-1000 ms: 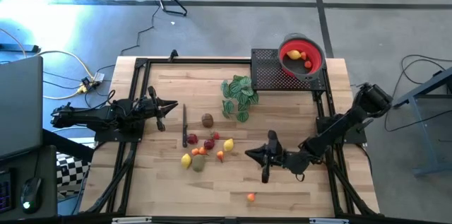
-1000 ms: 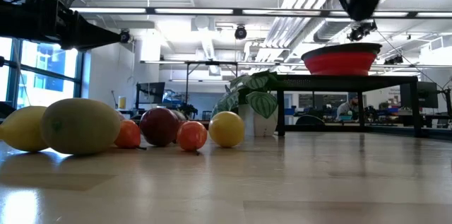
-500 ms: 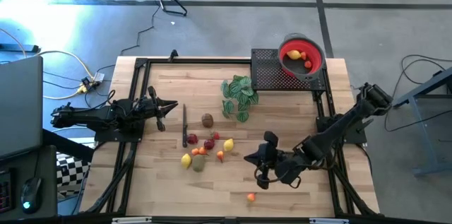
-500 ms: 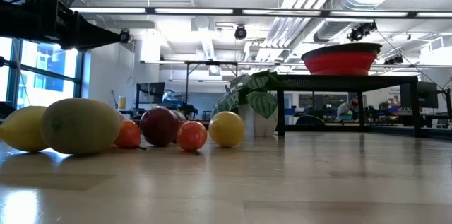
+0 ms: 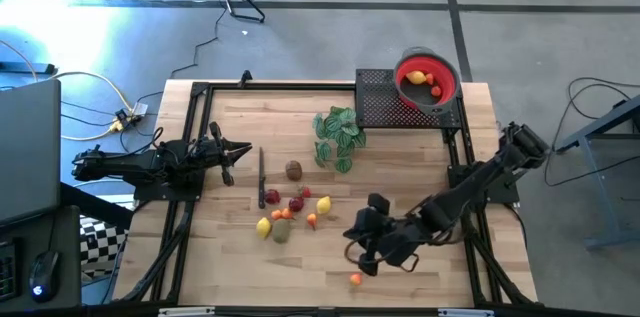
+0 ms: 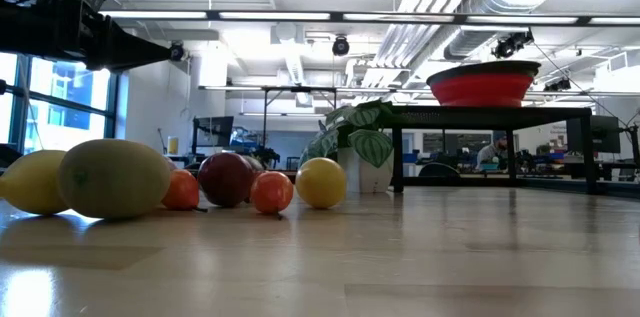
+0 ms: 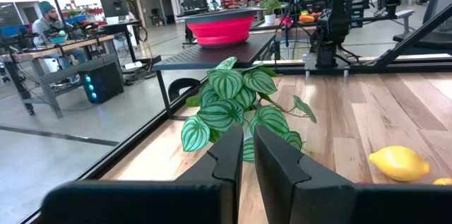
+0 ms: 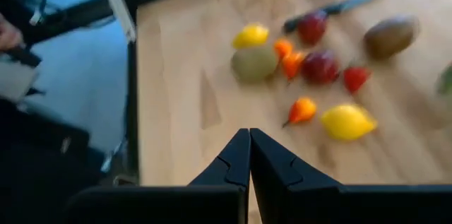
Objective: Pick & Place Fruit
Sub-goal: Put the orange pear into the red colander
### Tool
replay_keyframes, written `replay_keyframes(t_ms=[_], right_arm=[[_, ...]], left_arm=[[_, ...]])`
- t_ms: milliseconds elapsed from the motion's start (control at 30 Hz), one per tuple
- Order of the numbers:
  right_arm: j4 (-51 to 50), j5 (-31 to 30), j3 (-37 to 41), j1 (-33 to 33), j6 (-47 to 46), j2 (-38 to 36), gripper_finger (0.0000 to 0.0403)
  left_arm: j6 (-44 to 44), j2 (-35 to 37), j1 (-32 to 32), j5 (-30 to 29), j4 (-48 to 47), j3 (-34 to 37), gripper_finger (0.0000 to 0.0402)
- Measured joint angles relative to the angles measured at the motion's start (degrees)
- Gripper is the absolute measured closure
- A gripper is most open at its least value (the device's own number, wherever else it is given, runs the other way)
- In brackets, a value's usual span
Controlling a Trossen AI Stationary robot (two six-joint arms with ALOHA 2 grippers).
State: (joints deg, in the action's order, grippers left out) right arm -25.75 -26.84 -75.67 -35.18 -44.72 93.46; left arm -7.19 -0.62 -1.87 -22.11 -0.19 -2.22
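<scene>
Several small toy fruits lie in a loose cluster left of the table's middle: lemons, red, orange and brown-green pieces; the low view shows them resting on the wood. One orange piece lies alone near the near edge. Three more sit in the red bowl. My right gripper is shut and hovers just beyond the lone orange piece; its wrist view looks down over the shut fingers at the cluster. My left gripper waits, shut, at the left side.
The red bowl stands on a black raised platform at the far right. A green leafy plant sprig lies near the middle, and a dark knife lies left of the cluster. Black frame rails run along both sides.
My right gripper has moved toward the table's near edge and slightly left, closing on the lone orange piece, and has left the low view, where it showed at the top a second ago. Its fingers stay shut. The fruits have not moved.
</scene>
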Motion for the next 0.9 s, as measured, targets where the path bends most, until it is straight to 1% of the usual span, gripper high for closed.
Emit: replay_keyframes(t_ms=[167, 333, 500, 600, 733, 800, 900], right_arm=[[-9.0, 6.0, -8.1, 0.4, -3.9, 7.4, 0.04], [-19.2, 10.2, -18.1, 0.3, -7.1, 14.0, 0.04], [-26.6, 16.2, -25.8, 0.3, -11.1, 18.7, 0.0401], [-29.6, 20.5, -27.6, 0.4, -14.5, 20.5, 0.0401], [-31.6, 26.7, -27.6, 0.3, -17.6, 21.6, 0.0401], [-31.6, 27.9, -27.7, 0.3, -15.7, 22.2, 0.0401], [-31.5, 27.1, -27.6, -0.2, -10.1, 22.5, 0.0401]], left_arm=[[0.0, 0.0, 0.0, 0.0, -0.1, 0.0, 0.0368], [0.0, 0.0, 0.0, 0.0, -0.2, 0.0, 0.0368], [0.0, 0.0, 0.0, 0.0, -0.2, 0.0, 0.0368], [0.0, 0.0, 0.0, 0.0, -0.2, 0.0, 0.0368], [0.0, 0.0, 0.0, 0.0, -0.2, 0.0, 0.0368], [0.0, 0.0, 0.0, 0.0, -0.2, 0.0, 0.0368], [0.0, 0.0, 0.0, 0.0, -0.2, 0.0, 0.0368]])
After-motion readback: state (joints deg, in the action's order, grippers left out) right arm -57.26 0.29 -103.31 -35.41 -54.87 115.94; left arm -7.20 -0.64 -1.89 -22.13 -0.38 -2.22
